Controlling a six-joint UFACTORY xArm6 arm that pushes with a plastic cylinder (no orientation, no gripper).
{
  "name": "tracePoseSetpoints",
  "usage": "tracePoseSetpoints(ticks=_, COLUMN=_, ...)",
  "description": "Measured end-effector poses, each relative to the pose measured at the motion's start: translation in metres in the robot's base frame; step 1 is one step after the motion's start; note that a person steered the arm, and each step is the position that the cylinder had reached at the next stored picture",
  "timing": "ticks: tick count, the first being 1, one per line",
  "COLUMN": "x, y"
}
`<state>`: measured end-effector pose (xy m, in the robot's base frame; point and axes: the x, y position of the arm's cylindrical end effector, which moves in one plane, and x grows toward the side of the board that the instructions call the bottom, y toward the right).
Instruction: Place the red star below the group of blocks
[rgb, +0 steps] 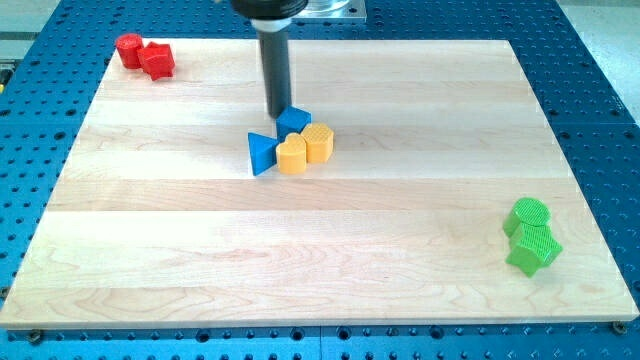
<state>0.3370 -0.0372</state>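
Observation:
The red star (157, 62) lies near the board's top left corner and touches a second red block (128, 48) on its left. A group of blocks sits near the board's middle: a blue triangle (262, 153), a blue cube (294, 120), a yellow heart (291, 156) and a yellow hexagon (318, 143). My tip (277, 113) stands at the top of this group, right against the blue cube's left side and just above the blue triangle. It is far to the right of and below the red star.
A green round block (528, 214) and a green star-like block (533, 248) touch each other near the board's right edge, low down. The wooden board (150, 260) lies on a blue perforated table (600, 90).

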Motion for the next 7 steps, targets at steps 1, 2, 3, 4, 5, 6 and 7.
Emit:
tracePoseSetpoints(ticks=1, x=0.006, y=0.033)
tracePoseSetpoints(ticks=2, x=0.024, y=0.027)
tracePoseSetpoints(ticks=3, x=0.027, y=0.018)
tracePoseSetpoints(ticks=4, x=-0.012, y=-0.009)
tracePoseSetpoints(ticks=5, x=-0.007, y=-0.149)
tracePoseSetpoints(ticks=6, x=-0.068, y=-0.262)
tracePoseSetpoints(ticks=7, x=-0.101, y=-0.261)
